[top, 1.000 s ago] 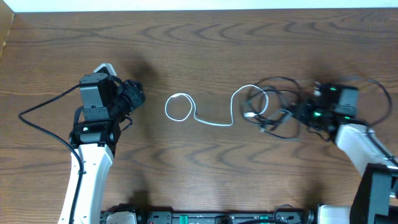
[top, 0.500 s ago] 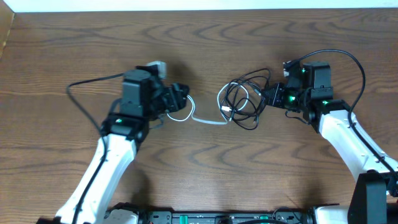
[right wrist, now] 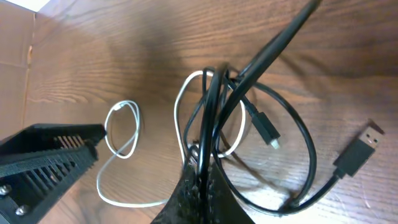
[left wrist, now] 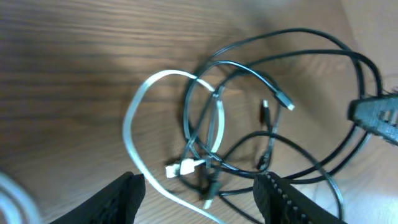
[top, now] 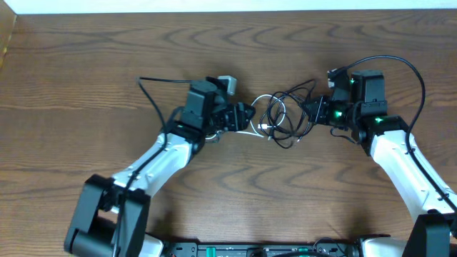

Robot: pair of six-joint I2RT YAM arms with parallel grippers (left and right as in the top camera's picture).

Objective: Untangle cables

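Note:
The cables lie tangled at the table's middle. The black cable (top: 287, 123) forms several loops through the white cable's (top: 273, 108) loop. My right gripper (top: 312, 111) is shut on strands of the black cable (right wrist: 214, 118), at the tangle's right side. My left gripper (top: 247, 116) stands open at the tangle's left edge. In the left wrist view the white cable (left wrist: 132, 121) runs down between my left gripper's (left wrist: 202, 200) fingers (left wrist: 121, 198), which do not touch it. White and black plug ends (left wrist: 183, 167) sit just ahead of them.
A black USB plug (right wrist: 362, 147) lies on the wood to the right of the tangle. A smaller white loop (right wrist: 120, 130) lies toward the left arm. The arms' own thick black wires (top: 153, 89) arch over the table behind each wrist.
My left arm has swept right across the table to the tangle, its jaws wider than a second ago. My right gripper drew the black cable leftward earlier, then held still.

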